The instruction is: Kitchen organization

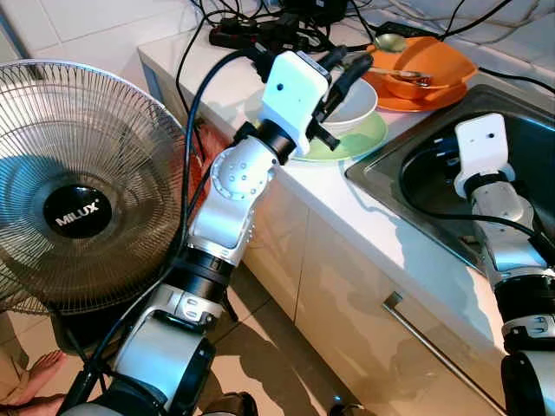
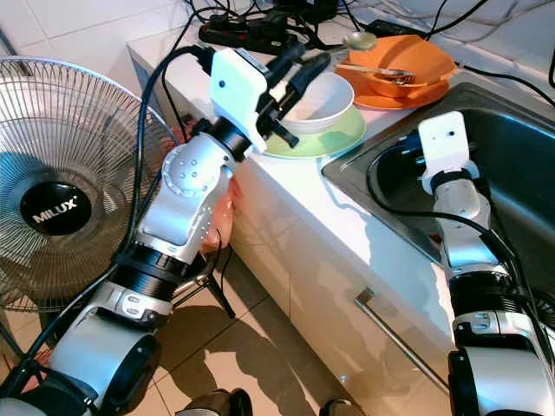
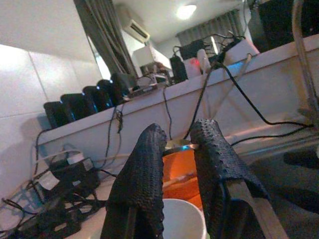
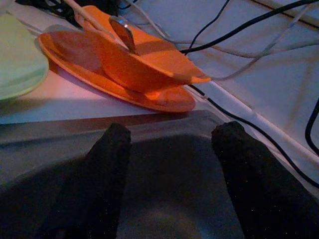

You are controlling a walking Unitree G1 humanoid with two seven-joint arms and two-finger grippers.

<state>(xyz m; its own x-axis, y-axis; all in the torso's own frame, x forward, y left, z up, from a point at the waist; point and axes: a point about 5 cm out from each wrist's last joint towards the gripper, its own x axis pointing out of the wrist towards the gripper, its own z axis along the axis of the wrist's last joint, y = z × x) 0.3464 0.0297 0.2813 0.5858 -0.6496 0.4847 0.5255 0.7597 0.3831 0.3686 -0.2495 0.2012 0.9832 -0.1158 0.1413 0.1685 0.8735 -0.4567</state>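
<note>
Both my arms at the counter (image 1: pixel 347 204), by the sink (image 2: pixel 520 165).

My right pincer (image 4: pixel 169 164) hangs spread over the sink. My left pincer (image 3: pixel 177 149) hovers over the white bowl (image 2: pixel 321 100) on the green plate (image 2: pixel 334 139), fingers slightly parted, a spoon held. Beyond sits the orange bowl (image 4: pixel 144 62).

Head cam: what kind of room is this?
Most likely a home kitchen: a steel sink set in a white counter, a white bowl on a green plate, orange dishes beside it, and cabinet drawers below.

left gripper (image 1: pixel 345 68) fingers hide part of the white bowl (image 1: pixel 357 106) rim.
</note>
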